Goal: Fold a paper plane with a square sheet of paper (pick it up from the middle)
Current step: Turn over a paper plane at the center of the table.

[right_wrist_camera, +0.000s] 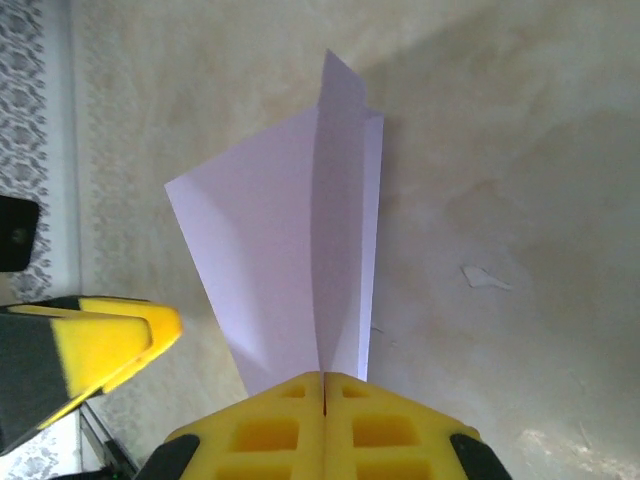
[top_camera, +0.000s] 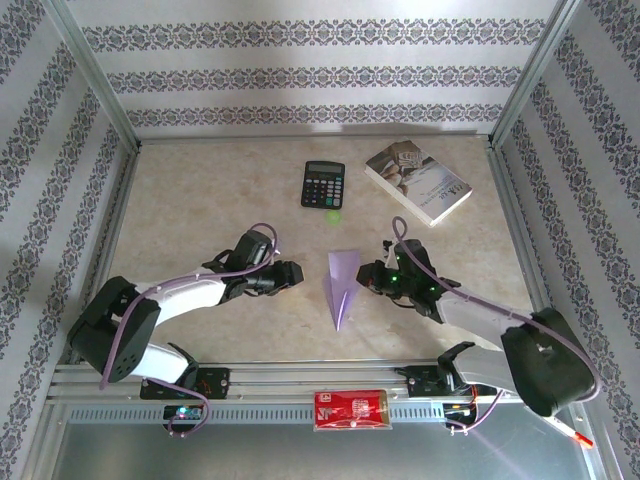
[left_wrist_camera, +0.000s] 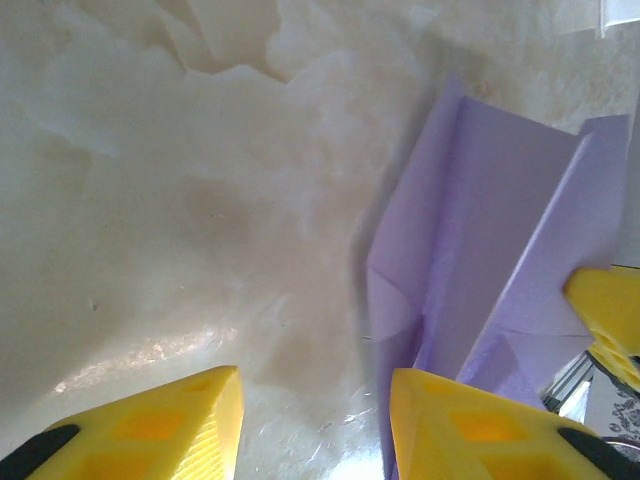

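Near the middle of the surface [top_camera: 200,200], a little toward its near edge, the paper plane [top_camera: 341,283] lies with its slim nose aimed at the near edge and its broad tail toward the far one. It is thin lilac paper, so I judge it almost weightless, limp across the wings and stiff only along the creases (the stacked layers of the centre fold look like the strongest part). It should slide easily on the smooth surface, and it would crumple or lose its folds under a hard or off-centre pinch. The best hold, in my judgement, is on that centre fold, midway along the body, where a light squeeze keeps the layers together.

The right fingers [right_wrist_camera: 330,400] are clenched flat together on the plane's folded side. The paper runs out from their seam with one wing splayed and a crease standing up. The left fingers [top_camera: 289,272] are released and spread apart just beside the plane's other side. Seen from the left wrist, one of them sits at the paper's edge, and I cannot tell whether it touches. Both arms lie low, forearms reaching inward from the near corners, wrists turned so the fingers face each other across the plane.
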Robot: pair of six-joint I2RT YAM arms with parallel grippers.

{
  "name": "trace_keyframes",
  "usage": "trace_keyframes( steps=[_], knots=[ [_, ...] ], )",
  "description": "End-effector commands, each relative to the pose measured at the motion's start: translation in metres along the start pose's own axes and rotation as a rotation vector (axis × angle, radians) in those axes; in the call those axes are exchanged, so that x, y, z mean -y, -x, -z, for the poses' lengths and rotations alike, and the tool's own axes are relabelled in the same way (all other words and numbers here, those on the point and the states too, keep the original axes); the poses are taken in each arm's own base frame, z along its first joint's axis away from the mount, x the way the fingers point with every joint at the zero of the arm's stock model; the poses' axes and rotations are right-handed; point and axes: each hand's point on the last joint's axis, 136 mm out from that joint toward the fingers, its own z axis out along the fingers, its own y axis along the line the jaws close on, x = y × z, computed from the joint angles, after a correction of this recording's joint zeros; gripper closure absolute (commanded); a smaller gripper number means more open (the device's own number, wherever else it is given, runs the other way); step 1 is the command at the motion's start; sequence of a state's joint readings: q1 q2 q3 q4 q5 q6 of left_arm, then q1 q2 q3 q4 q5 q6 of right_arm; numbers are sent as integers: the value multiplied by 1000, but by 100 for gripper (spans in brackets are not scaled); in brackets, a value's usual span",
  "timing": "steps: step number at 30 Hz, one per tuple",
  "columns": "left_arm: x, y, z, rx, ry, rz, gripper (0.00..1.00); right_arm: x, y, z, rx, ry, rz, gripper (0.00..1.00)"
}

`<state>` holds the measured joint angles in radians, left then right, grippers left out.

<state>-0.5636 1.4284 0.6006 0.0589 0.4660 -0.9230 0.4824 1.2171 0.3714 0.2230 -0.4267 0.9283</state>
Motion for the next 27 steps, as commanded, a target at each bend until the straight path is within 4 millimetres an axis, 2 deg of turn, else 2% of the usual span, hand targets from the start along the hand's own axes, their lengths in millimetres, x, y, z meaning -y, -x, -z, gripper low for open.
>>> trace_keyframes(
  steps=[1,7,10,14,18,22,27],
  knots=[
    [-3,0,-2,7,32,-18,58,-32,1,-7,-24,75,55,100],
    [-30,16,18,131,109,31,58,-76,-4,-24,-40,156,78,100],
    [-43,23,32,192,139,65,58,-83,-7,-38,-50,167,80,100],
    [-49,20,41,216,155,71,57,-63,-6,-58,-65,108,87,99],
    [-51,8,35,159,140,71,57,-33,-6,-72,-97,46,83,91],
    [-46,-2,26,104,123,44,57,-11,-6,-75,-108,3,88,84],
    [-25,-10,8,20,63,-6,57,2,-6,-73,-115,-23,92,79]
  ],
)
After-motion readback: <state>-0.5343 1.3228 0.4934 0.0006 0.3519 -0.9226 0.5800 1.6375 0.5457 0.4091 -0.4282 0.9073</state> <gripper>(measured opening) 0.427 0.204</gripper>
